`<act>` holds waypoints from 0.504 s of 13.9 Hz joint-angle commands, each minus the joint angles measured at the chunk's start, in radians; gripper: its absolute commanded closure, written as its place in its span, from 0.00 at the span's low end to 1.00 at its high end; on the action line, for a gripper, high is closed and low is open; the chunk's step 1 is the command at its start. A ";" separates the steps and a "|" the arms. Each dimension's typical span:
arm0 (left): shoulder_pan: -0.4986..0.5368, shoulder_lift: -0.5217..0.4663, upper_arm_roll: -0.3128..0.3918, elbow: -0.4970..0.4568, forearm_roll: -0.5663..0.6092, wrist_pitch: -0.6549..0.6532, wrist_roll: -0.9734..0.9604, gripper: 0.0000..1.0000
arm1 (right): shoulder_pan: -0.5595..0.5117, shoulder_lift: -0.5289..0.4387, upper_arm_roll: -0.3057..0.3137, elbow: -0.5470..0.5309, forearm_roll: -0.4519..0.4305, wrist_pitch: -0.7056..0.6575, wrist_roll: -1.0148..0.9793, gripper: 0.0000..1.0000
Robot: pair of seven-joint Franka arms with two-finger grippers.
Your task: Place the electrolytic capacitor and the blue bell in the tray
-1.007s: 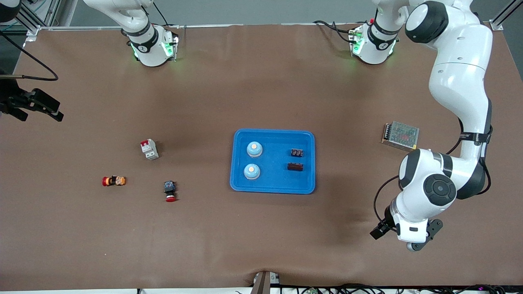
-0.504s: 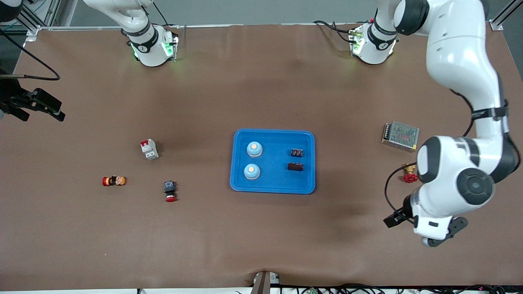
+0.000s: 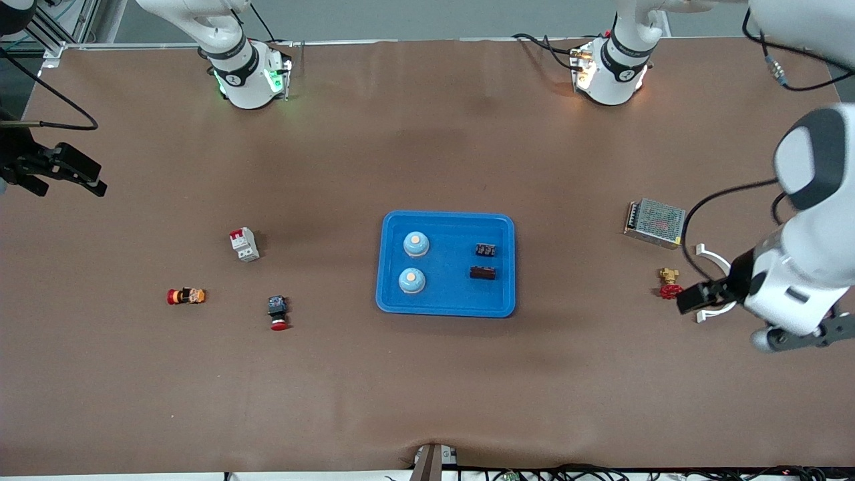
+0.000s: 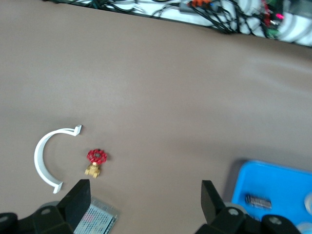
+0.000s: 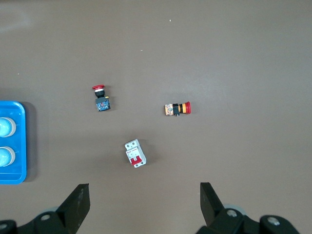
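Observation:
The bright-blue tray [image 3: 446, 304] lies mid-table. In it stand two blue bells [image 3: 415, 244] [image 3: 411, 280] and lie two dark electrolytic capacitors [image 3: 485, 250] [image 3: 482, 272]. My left gripper [image 4: 144, 195] is open and empty, high over the left arm's end of the table near a red valve. Its view catches a corner of the tray [image 4: 282, 185] with one capacitor [image 4: 257, 201]. My right gripper [image 5: 145, 200] is open and empty, high over the right arm's end of the table. Its view shows the tray's edge [image 5: 12, 175] and both bells [image 5: 6, 126].
Toward the right arm's end lie a white-and-red breaker [image 3: 244, 244], a red-and-yellow button [image 3: 186, 296] and a red mushroom button [image 3: 277, 312]. Toward the left arm's end lie a mesh power supply [image 3: 655, 222], a brass valve with a red wheel [image 3: 668, 283] and a white C-shaped clip [image 3: 711, 257].
My left arm has swung away from the tray toward its own end of the table, uncovering the valve and the white clip. The right gripper has hardly moved.

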 commanded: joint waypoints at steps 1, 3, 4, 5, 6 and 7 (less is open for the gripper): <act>0.012 -0.065 0.011 -0.032 -0.037 -0.054 0.091 0.00 | -0.011 -0.011 0.004 0.005 -0.008 -0.013 0.016 0.00; 0.022 -0.105 0.009 -0.034 -0.037 -0.107 0.105 0.00 | -0.005 -0.005 0.006 0.005 -0.008 -0.010 0.016 0.00; 0.022 -0.131 0.011 -0.034 -0.034 -0.132 0.105 0.00 | -0.005 0.000 0.006 0.005 -0.008 -0.010 0.016 0.00; 0.022 -0.153 0.011 -0.034 -0.034 -0.155 0.107 0.00 | -0.005 0.000 0.006 0.005 -0.007 -0.012 0.016 0.00; 0.022 -0.177 0.009 -0.034 -0.033 -0.181 0.119 0.00 | -0.005 -0.002 0.006 0.007 -0.007 -0.013 0.016 0.00; 0.022 -0.200 0.017 -0.037 -0.031 -0.202 0.154 0.00 | -0.006 -0.002 0.006 0.013 -0.005 -0.015 0.016 0.00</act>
